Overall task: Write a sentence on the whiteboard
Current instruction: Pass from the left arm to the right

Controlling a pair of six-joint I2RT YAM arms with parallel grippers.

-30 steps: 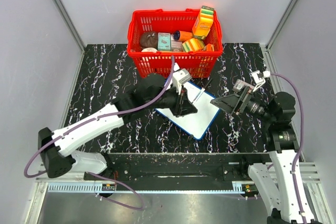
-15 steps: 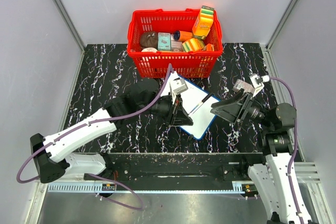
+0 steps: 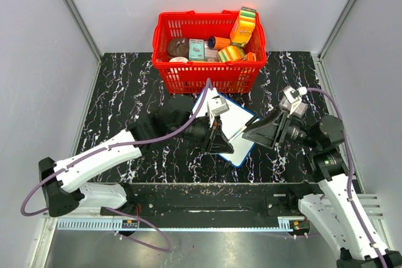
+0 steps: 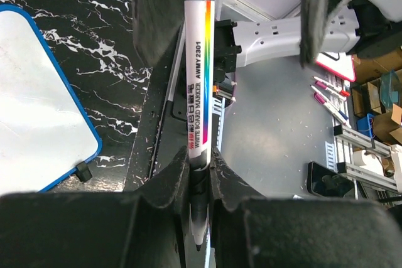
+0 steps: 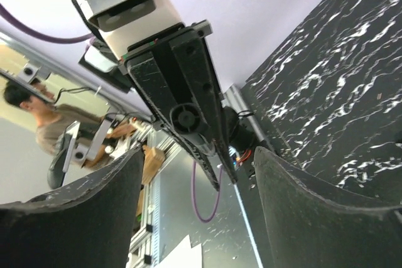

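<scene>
- Left claw (image 4: 200,183) narrow, clamped on a whiteboard marker (image 4: 198,61). The barrel runs out lengthwise past the fingers. Its far end is black; capped or bare, cannot tell.
- Right claw (image 3: 248,133) has its jaws standing wide apart with nothing between them. It faces the left claw from the right, close to the marker's free end.
- Whiteboard (image 3: 242,117) lies flat and skewed on the worktop (image 3: 125,92), just in front of the red basket (image 3: 188,16) and between the two arms. The left claw hangs over its near-left part.
- Board face reads plain white in the top view and in the left wrist view, with strong glare in the latter. No sentence is visible; the patch under the left arm is hidden.
- Judgement: early stage. The marker is in hand and the whole of the writing is left. If that black end is a cap, it must come off first, and the right claw looks placed for it.
- Worktop is black with white marble veining.
- Basket sits at the far side and holds assorted boxes and packets.
- Room: pale grey panels in aluminium framing close three sides.
- Off the near edge is grey floor with loose pens (image 4: 326,86), a phone (image 4: 323,180) and cardboard boxes (image 4: 377,92).
- A seated person (image 5: 38,117) shows in the background of the right wrist view.
</scene>
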